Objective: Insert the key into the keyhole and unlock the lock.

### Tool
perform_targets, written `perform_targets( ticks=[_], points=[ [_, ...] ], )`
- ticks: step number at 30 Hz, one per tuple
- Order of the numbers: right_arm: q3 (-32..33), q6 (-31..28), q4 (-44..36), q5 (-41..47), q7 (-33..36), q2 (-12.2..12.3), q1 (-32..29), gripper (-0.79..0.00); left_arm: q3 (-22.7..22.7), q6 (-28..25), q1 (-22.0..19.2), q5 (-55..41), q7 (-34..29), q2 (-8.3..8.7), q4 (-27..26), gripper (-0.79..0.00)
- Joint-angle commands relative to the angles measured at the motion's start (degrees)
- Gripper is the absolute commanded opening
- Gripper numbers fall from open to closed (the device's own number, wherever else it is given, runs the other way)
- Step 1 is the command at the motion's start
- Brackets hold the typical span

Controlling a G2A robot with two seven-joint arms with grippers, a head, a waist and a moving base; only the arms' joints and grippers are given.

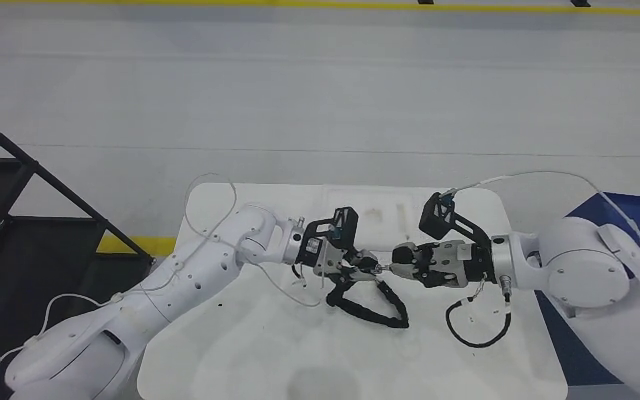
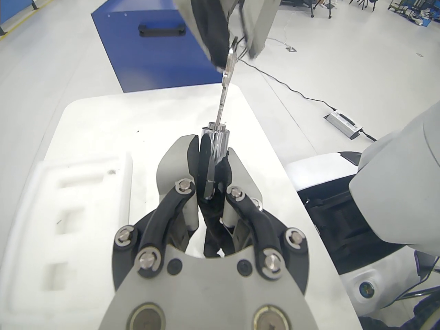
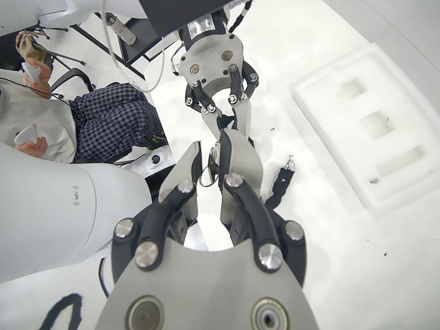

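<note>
Left gripper (image 2: pixel 213 147) fingers are clamping the lock (image 2: pixel 219 144) steady while right gripper (image 2: pixel 237 54) fingers are pinching the key (image 2: pixel 224 94) at its keyhole (image 2: pixel 217 125).

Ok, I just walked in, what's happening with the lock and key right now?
The left gripper is shut on the chrome lock cylinder, holding it above the table with its keyhole end facing the other arm. The right gripper pinches the key by its head. The blade's tip meets the keyhole end, but most of the blade is outside, so it is not fully in. The lock's black cable trails down onto the table.
</note>
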Motion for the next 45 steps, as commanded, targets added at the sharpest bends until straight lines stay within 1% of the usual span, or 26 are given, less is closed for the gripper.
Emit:
perform_targets(
  ticks=[1, 5, 10, 15, 16, 17, 18, 21, 25, 29, 31, 36, 41, 42, 45],
  points=[
    [0.95, -0.04, -0.21, -0.24, 0.0, 0.16, -0.59, 0.0, 0.25, -0.01, 0.23, -0.21, -1.13, 0.04, 0.57, -0.785],
    [2.54, -0.89, -0.7, -0.97, 0.12, 0.49, -2.28, 0.0, 1.11, 0.23, 1.03, 0.33, -5.19, -0.01, 2.44, -0.785],
    [3.12, -2.41, -1.02, -2.07, -0.02, 0.67, -4.39, 0.0, 2.08, 3.3, 2.2, 1.35, -10.46, -0.37, 5.04, -0.785],
    [2.62, -3.11, -0.69, -3.35, -0.21, 0.6, -5.36, 0.0, 3.68, 5.99, 2.97, 3.34, -13.6, -1.51, 7.29, -0.785],
    [2.48, -3.45, -0.56, -3.77, -0.46, 0.55, -5.38, 0.0, 4.01, 6.42, 2.93, 3.71, -13.95, -1.86, 7.78, -0.603],
    [2.2, -4.05, -0.37, -4.34, -0.62, 0.49, -5.42, 0.0, 4.39, 6.77, 2.89, 4.19, -14.17, -2.24, 8.3, -0.148],
    [1.83, -4.74, -0.13, -4.97, -0.59, 0.43, -5.38, 0.0, 4.71, 6.92, 2.8, 4.41, -14.19, -2.64, 8.93, 0.0],
    [-0.08, -9.32, 1.37, -5.98, -0.57, 0.06, -4.63, 0.0, 5.23, 6.61, 2.23, 4.8, -12.72, -3.88, 10.93, 0.0],
    [-2.48, -13.53, 5.44, -7.98, -2.25, -0.65, -2.82, 0.0, 4.8, 4.26, 1.03, 5.25, -9.1, -5.05, 13.27, 0.0],
    [-4.11, -18.79, 9.38, -8.47, -5.85, -1.46, -0.64, 0.0, 2.83, 0.4, -0.21, 5.11, -4.87, -5.23, 15.1, 0.0],
    [-4.64, -21.55, 11.4, -9.47, -7.46, -1.83, 0.64, 0.0, 1.82, -0.01, -0.74, 5.27, -3.2, -5.0, 15.14, 0.0],
    [-6.7, -27.86, 16.77, -10.33, -11.38, -3.07, 4.88, 0.0, -0.26, -0.01, -3.17, 5.58, -0.64, -3.34, 13.46, 0.0],
    [-9.81, -32.8, 23.95, -9.64, -13.99, -4.82, 11.37, 0.0, -1.26, -0.01, -6.98, 5.55, 1.19, -0.71, 11.76, 0.0],
    [-10.47, -33.67, 25.68, -9.3, -14.36, -5.22, 12.86, 0.0, -1.37, -0.01, -7.84, 5.27, 2.58, -0.17, 11.06, 0.0],
    [-12.68, -35.72, 30.5, -8.47, -14.14, -6.38, 17.52, 0.0, -1.15, -0.01, -10.5, 6.51, 5.4, 1.52, 11.33, 0.0]
  ],
)
